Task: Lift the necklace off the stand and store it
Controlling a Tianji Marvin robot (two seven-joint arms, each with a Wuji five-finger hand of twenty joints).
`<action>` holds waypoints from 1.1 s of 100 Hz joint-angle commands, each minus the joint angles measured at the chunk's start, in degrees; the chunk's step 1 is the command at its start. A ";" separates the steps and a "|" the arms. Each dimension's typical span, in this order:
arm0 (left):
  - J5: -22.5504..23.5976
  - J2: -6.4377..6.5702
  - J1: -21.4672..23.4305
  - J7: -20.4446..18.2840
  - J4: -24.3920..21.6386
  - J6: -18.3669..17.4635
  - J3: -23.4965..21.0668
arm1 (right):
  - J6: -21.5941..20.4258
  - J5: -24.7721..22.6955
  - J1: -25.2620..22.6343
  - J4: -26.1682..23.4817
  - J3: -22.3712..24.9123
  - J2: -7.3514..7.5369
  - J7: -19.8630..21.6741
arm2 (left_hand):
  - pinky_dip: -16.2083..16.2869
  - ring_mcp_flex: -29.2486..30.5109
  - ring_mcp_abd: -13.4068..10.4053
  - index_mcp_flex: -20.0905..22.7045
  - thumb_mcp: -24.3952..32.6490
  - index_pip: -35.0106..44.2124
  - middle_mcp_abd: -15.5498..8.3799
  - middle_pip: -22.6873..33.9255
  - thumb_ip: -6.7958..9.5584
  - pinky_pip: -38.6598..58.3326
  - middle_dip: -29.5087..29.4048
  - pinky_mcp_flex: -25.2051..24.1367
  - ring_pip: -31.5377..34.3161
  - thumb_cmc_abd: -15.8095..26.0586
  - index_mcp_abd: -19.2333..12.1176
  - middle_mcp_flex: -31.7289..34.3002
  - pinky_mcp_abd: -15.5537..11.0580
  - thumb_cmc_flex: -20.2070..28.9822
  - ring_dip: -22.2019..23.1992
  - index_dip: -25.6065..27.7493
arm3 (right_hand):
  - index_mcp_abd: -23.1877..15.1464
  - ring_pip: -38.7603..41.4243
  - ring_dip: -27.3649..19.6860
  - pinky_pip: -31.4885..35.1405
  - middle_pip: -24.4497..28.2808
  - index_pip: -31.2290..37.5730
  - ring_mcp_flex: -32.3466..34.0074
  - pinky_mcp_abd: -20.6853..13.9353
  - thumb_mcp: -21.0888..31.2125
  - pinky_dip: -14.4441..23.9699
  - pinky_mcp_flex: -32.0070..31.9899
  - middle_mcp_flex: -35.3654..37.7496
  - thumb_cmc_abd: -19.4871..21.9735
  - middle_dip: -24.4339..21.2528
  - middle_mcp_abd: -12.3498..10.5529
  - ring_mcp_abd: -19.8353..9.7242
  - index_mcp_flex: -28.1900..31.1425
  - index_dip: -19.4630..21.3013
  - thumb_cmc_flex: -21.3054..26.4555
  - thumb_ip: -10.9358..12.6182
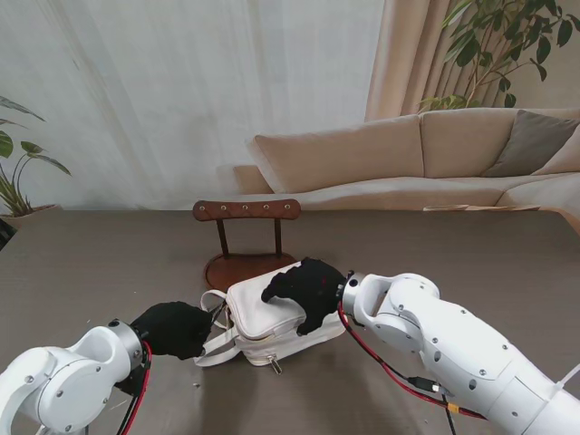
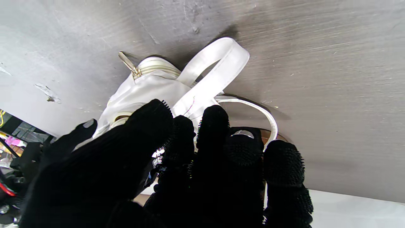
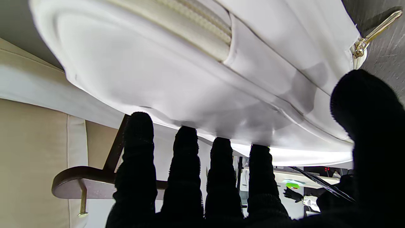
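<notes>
Two robot hands work the white bag [image 1: 272, 319] at centre frame: right robot hand [image 1: 304, 290] clasps its soft top, left robot hand [image 1: 174, 330] pinches near the straps. You can just see the necklace; the wooden stand [image 1: 246, 210] looks bare. Treat it as light, slippery, tangle-prone.

A beige sofa [image 1: 426, 154] with a grey cushion [image 1: 535, 140] stands beyond the dark grey-brown table [image 1: 109, 245] — pale sheer curtains [image 1: 181, 91] fill the wall behind it, glowing with soft daylight. A heavier beige drape [image 1: 408, 54] hangs beside them, and leafy houseplants show at the far right [image 1: 507, 45] and the left edge [image 1: 14, 172].
</notes>
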 commanded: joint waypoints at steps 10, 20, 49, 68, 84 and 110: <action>0.59 0.15 2.00 -2.35 -3.25 -0.47 -0.65 | 0.76 -0.99 -0.36 3.31 -1.56 0.41 1.93 | -0.02 -1.06 -1.45 1.96 -0.02 3.27 0.83 0.10 -0.88 1.43 0.54 -0.42 1.35 0.74 -1.83 -0.25 -0.41 0.70 0.99 0.29 | 0.87 1.55 0.40 3.25 0.61 2.02 3.85 -1.42 25.24 -2.31 -14.17 3.93 -10.22 -0.30 0.30 1.05 3.67 -0.05 -1.50 -2.53; 1.10 0.26 2.68 -3.40 -4.50 -0.54 -0.80 | 1.01 -0.77 0.02 3.84 -2.07 0.41 1.99 | -0.03 -1.14 -1.53 1.95 -0.12 3.23 0.87 0.09 -0.85 1.42 0.57 -0.43 1.31 0.75 -1.83 -0.32 -0.52 0.75 1.00 0.29 | 0.58 1.68 0.45 3.74 0.76 2.34 4.48 -1.66 36.51 -2.68 -13.85 4.76 -11.32 -0.22 -0.15 0.75 4.34 0.24 -2.81 -5.34; 2.46 0.52 4.10 -5.45 -6.53 -0.54 0.15 | 1.33 -0.19 0.53 4.66 -2.66 0.47 2.62 | -0.09 -1.30 -1.87 2.09 -0.11 3.14 0.62 0.11 -0.78 1.40 0.64 -0.42 1.32 0.72 -2.13 -0.27 -0.87 0.70 1.06 0.26 | 0.64 1.98 0.54 4.54 0.64 3.51 6.01 -2.00 39.01 -2.89 -13.40 6.83 -2.73 -0.27 -0.92 0.33 5.57 0.99 -1.74 -4.29; 3.01 0.56 5.09 -5.88 -7.99 -0.10 0.88 | 1.67 1.08 0.53 4.52 -2.61 0.40 3.94 | -0.12 -1.28 -1.80 2.07 -0.05 3.11 0.62 0.11 -0.78 1.42 0.68 -0.42 1.40 0.72 -2.19 -0.30 -0.94 0.71 1.12 0.26 | 0.56 2.11 0.62 4.76 0.61 3.82 6.25 -1.99 38.51 -3.07 -13.57 7.02 2.24 -0.21 -0.67 0.65 5.60 1.29 -3.66 -3.54; 3.49 0.62 5.59 -6.33 -9.37 -0.05 1.63 | 2.22 2.10 0.49 4.25 -2.46 0.29 4.84 | -0.15 -1.28 -1.87 2.09 -0.09 3.15 0.59 0.12 -0.80 1.45 0.67 -0.37 1.41 0.79 -2.23 -0.24 -0.99 0.64 1.14 0.29 | 0.69 2.15 0.64 4.72 0.60 4.06 6.46 -1.98 37.75 -3.18 -13.75 7.29 4.54 -0.19 -0.81 0.82 5.57 1.49 -3.21 -3.42; 2.85 0.92 4.58 -7.56 -10.75 -0.36 3.55 | 2.75 3.03 0.82 4.52 -2.95 0.19 5.32 | -0.19 -1.16 -1.93 2.06 -0.11 3.11 0.67 0.14 -0.80 1.55 0.66 -0.24 1.46 0.79 -2.09 -0.17 -1.05 0.72 1.14 0.25 | 0.52 2.20 0.66 4.74 0.55 4.18 6.70 -2.04 37.36 -3.22 -13.71 7.50 5.08 -0.19 -0.88 0.77 5.71 1.62 -3.22 -3.28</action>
